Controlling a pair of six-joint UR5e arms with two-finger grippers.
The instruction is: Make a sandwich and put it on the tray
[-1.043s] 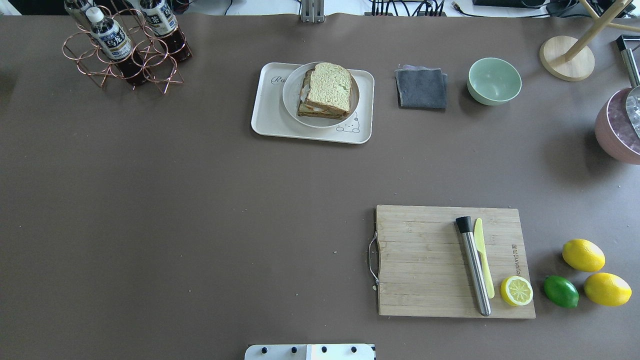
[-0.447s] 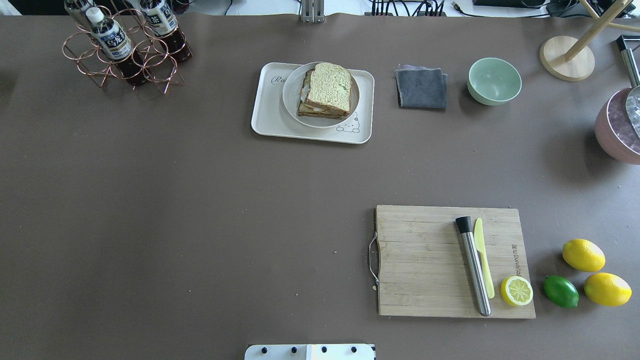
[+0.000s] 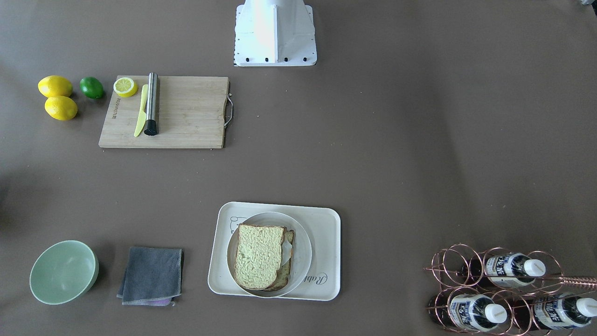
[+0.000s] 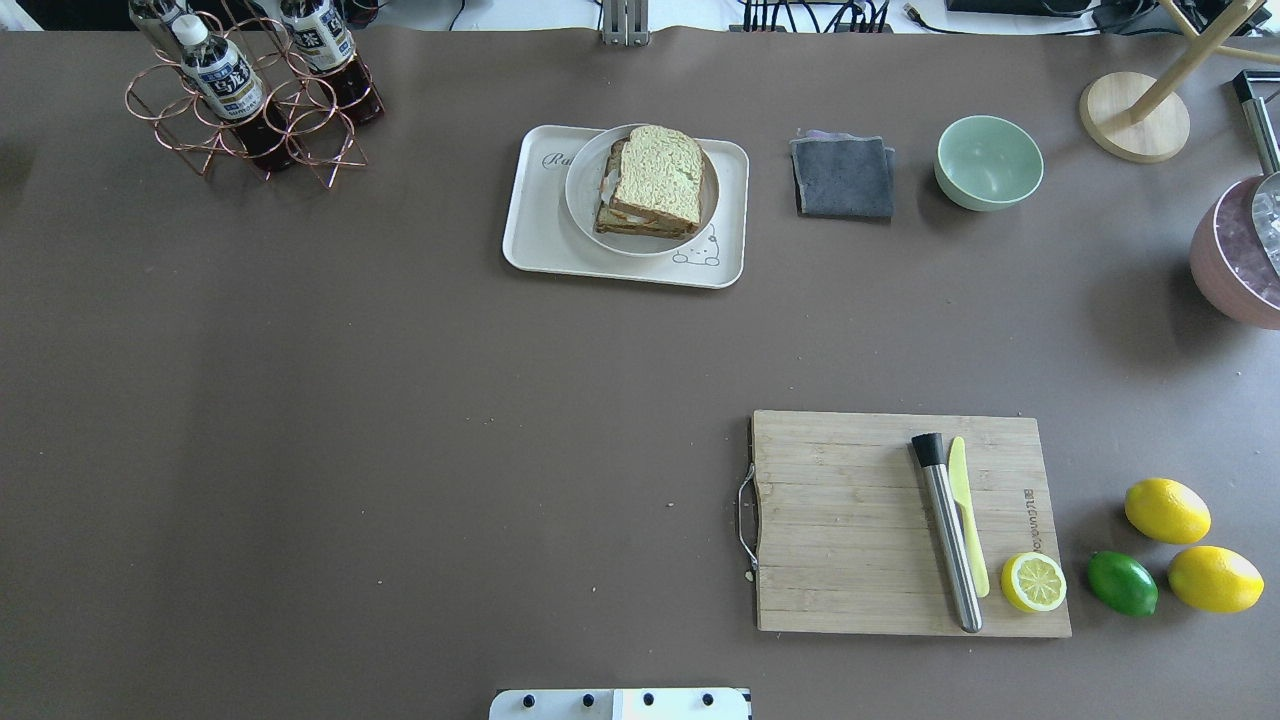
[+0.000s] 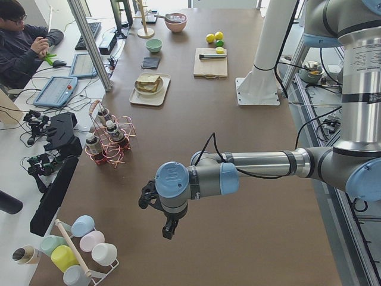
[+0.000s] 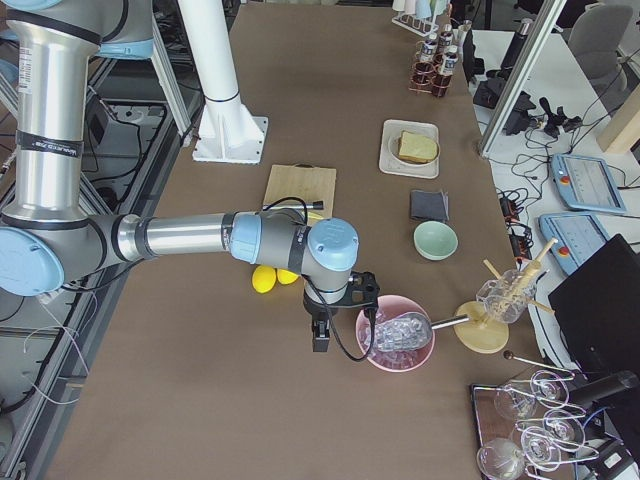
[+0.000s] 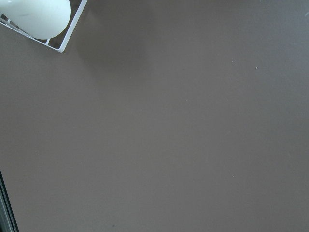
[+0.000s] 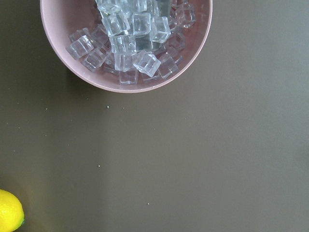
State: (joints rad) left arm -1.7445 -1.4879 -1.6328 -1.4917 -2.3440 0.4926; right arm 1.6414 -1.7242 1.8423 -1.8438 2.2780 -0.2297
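The sandwich lies stacked on a round white plate, which sits on the cream tray at the far middle of the table. A white egg edge shows between the slices. The front view shows the sandwich, plate and tray too. My left gripper hangs over bare table far to the left, shown only in the left side view. My right gripper hangs next to the pink ice bowl, shown only in the right side view. I cannot tell whether either is open or shut.
A wooden cutting board holds a steel muddler, a yellow knife and a lemon half. Lemons and a lime lie to its right. A grey cloth, green bowl and bottle rack stand along the far edge.
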